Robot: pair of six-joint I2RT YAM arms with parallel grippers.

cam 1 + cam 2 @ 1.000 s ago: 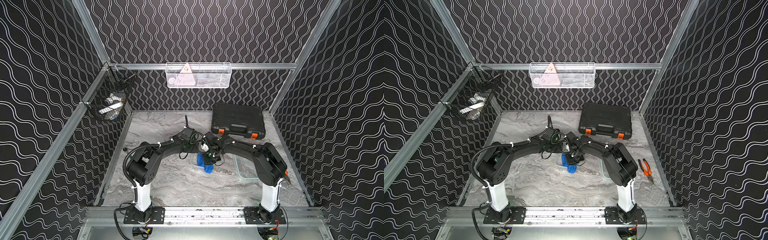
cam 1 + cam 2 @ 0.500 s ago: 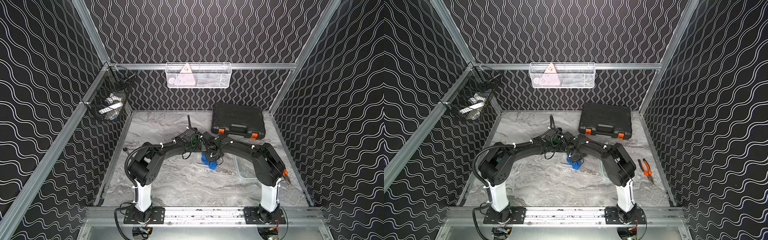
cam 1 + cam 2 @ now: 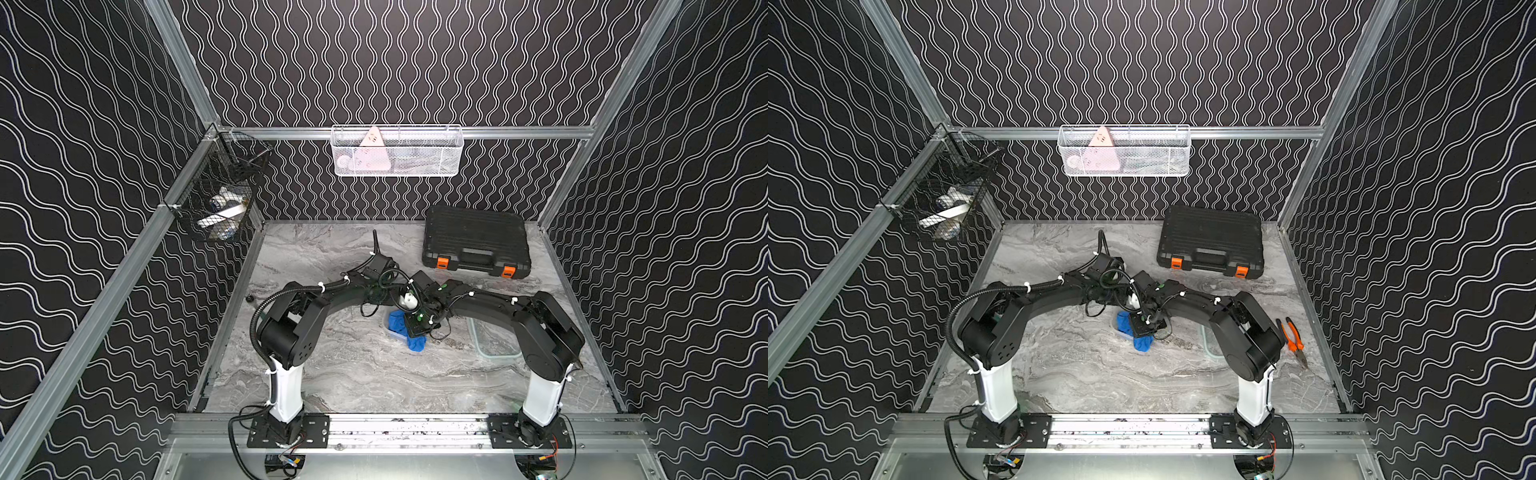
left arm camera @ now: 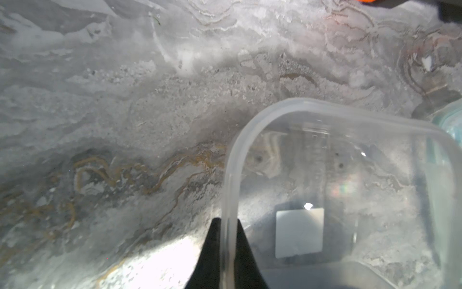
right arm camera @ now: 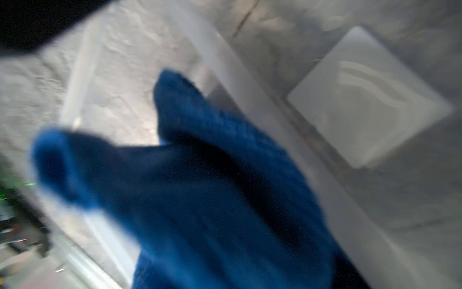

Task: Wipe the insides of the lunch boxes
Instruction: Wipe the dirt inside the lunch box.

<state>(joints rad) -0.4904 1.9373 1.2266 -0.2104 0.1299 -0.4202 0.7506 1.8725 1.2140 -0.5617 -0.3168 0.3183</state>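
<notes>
Black wire basket [image 3: 216, 208] is hung on the left wall. At mid-counter [image 3: 353, 374], the lunch box [image 4: 325, 162] rim is pinched by the left gripper [image 4: 227, 221]. The blue cloth [image 5: 212, 187] is clamped over it by the right gripper [image 3: 417, 328]. Black case [image 3: 476, 241] is at the back right corner.

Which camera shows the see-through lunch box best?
Left wrist view: the lunch box is close and sharp, its rim in the left gripper. Right wrist view blurs it behind the blue cloth; both top views show only a sliver.
</notes>
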